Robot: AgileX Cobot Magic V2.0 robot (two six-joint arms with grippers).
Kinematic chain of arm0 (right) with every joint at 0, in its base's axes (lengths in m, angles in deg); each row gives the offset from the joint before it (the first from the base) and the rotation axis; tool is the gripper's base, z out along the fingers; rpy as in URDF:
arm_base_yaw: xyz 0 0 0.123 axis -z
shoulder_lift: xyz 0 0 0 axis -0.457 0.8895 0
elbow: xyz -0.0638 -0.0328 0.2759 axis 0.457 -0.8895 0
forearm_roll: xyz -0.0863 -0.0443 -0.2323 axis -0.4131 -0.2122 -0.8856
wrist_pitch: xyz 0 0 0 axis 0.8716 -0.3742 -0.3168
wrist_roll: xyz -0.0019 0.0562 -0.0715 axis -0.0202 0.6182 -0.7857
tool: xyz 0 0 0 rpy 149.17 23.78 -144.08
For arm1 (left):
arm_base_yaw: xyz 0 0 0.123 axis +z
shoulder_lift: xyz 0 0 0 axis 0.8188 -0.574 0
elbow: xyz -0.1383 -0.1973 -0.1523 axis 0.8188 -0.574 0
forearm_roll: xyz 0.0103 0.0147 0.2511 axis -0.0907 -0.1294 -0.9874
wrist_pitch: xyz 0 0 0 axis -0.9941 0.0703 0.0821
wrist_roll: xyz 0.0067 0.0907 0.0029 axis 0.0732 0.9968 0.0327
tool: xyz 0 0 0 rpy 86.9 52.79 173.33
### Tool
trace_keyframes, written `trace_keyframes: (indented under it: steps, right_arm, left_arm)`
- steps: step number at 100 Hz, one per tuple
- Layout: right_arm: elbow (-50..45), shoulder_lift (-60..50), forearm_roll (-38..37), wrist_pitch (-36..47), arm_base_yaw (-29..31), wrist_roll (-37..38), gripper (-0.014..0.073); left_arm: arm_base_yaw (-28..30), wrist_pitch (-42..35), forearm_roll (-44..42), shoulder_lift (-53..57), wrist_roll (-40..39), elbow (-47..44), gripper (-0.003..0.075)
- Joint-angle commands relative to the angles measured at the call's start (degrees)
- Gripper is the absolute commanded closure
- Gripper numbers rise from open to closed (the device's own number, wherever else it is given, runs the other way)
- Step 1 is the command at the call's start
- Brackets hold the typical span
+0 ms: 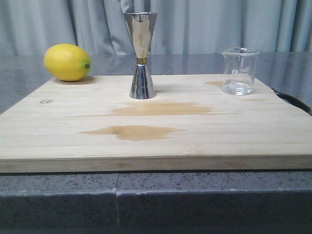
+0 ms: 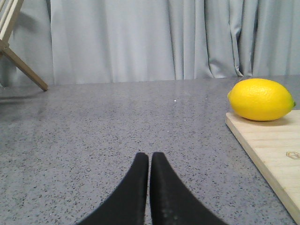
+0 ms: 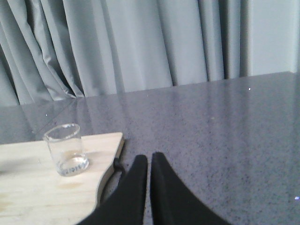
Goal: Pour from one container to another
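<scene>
Both jaws look pinched closed, empty, on my left gripper (image 2: pixel 149 161) and right gripper (image 3: pixel 149 161). Only front view shows the upright steel hourglass jigger (image 1: pixel 141 56) mid-board; small clear glass beaker (image 1: pixel 239 71) stands upright at its right, lip pointing left.

one glass beaker (image 1: pixel 239 71), one steel jigger (image 1: pixel 141 55), one lemon (image 1: pixel 67 62), one wooden board (image 1: pixel 146 141), two dark stains (image 1: pixel 132 131), two grippers (image 2: pixel 149 161), both black

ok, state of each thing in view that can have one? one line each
small clear glass beaker: upright, a little clear liquid inside, not held
tall shiny steel hourglass jigger: upright, not held
yellow lemon: whole, on its side
pale wooden board: flat, stained patches
left gripper: shut, empty
right gripper: shut, empty
</scene>
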Motion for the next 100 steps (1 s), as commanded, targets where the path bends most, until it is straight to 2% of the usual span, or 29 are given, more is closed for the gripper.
trace_keyframes:
  steps: [1,14,21,61,66,71,78,100]
  right_arm:
    - [-2.5,-1.3,0.1,9.5,0.9,0.0,0.0629]
    - [-8.3,-1.3,0.2,17.0,2.3,0.0,0.0629]
    - [-7.6,-1.3,0.2,14.1,2.4,0.0,0.0629]
    - [-7.9,-1.3,1.1,14.5,2.4,-0.1,0.0629]
    - [-7.9,-1.3,4.1,14.5,2.4,-3.0,0.0629]
    - [-7.9,-1.3,8.6,14.5,2.4,-10.5,0.0629]
    - [-7.9,-1.3,12.3,14.7,2.4,-16.2,0.0629]
    - [-7.9,-1.3,12.4,15.8,2.4,-16.3,0.0629]
  left_arm:
    - [0.1,-4.7,0.0,1.4,-0.4,-0.3,0.0739]
    - [0.1,-4.7,0.0,1.4,-0.4,-0.3,0.0739]
    - [0.1,-4.7,0.0,1.4,-0.4,-0.3,0.0739]
    - [0.1,-4.7,0.0,1.4,-0.4,-0.3,0.0739]
    - [0.1,-4.7,0.0,1.4,-0.4,-0.3,0.0739]
    - [0.1,-4.7,0.0,1.4,-0.4,-0.3,0.0739]
    - [0.1,-4.7,0.0,1.4,-0.4,-0.3,0.0739]
    - [0.1,-4.7,0.0,1.4,-0.4,-0.3,0.0739]
